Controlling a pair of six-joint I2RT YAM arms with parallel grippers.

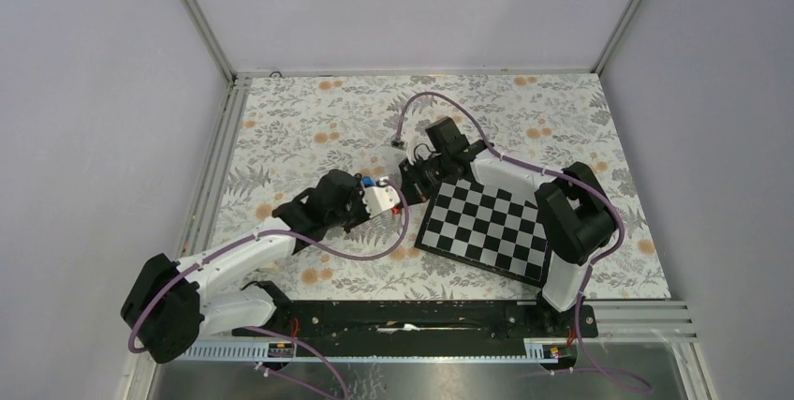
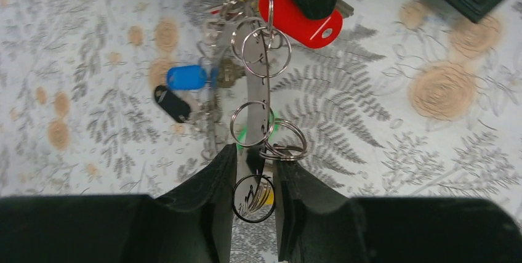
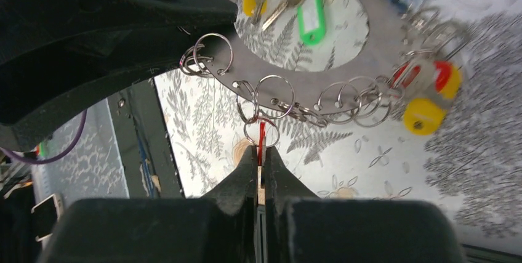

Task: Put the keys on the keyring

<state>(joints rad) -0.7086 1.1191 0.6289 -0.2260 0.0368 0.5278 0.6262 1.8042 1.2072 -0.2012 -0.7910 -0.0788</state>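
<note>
Left claw (image 2: 253,173) clamps the keyring (image 3: 308,84) edgewise. Right claw (image 3: 260,155), at the ring's six o'clock, pinches a red-tagged key (image 2: 295,29) above the surface (image 2: 431,152).

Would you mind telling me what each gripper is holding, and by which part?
The left gripper holds the keyring by its flat rim. The right gripper pinches the red tag across its flat sides.

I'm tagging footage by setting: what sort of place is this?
Probably a lab robot cell: plain grey enclosure walls, left arm and right arm bolted to a rail, a floral-covered table.
</note>
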